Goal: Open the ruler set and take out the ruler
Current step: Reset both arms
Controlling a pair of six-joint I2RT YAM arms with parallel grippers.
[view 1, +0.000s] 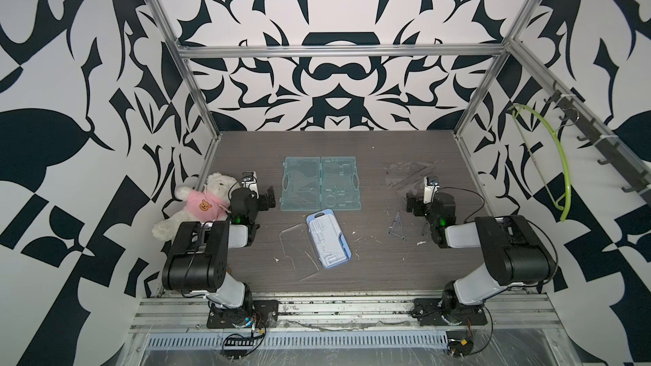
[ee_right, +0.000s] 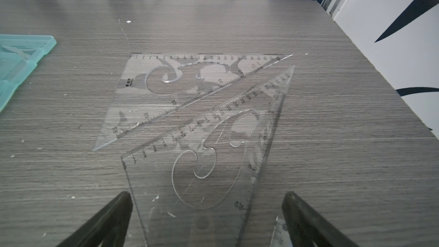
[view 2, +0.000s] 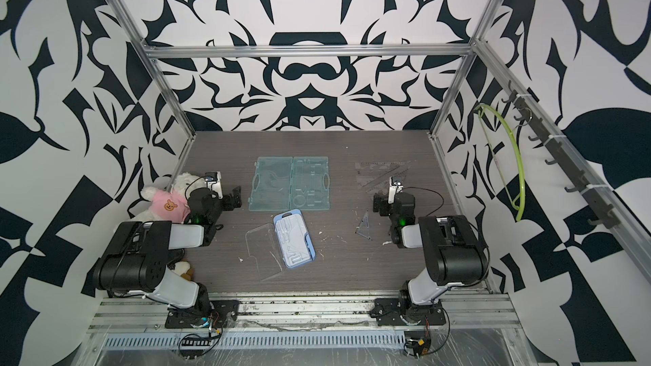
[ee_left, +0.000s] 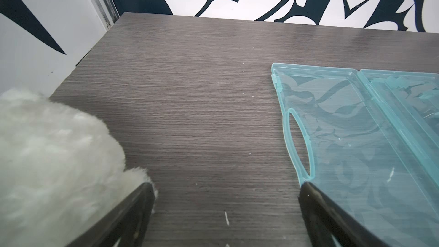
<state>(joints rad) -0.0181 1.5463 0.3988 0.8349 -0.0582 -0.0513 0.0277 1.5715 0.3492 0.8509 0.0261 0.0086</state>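
Observation:
The ruler set (view 1: 320, 183) (view 2: 292, 183) is a clear teal case lying opened flat at the middle back of the table, its moulded tray showing no ruler. Two clear triangle rulers lie flat right of it, edge to edge, the far one (ee_right: 190, 84) and the near one (ee_right: 209, 162) (view 1: 410, 174). My right gripper (ee_right: 206, 196) (view 1: 414, 202) stands open over the near triangle's end, holding nothing. My left gripper (ee_left: 226, 186) (view 1: 269, 198) is open above bare table, just left of the case lid (ee_left: 356, 139).
A small blue case (view 1: 327, 239) with its clear lid (view 1: 296, 248) beside it lies at the front centre. A small bluish triangle (view 1: 397, 225) rests near the right arm. A teddy bear (view 1: 197, 205) (ee_left: 47, 162) lies against the left gripper. A green hanger (view 1: 549, 156) hangs on the right wall.

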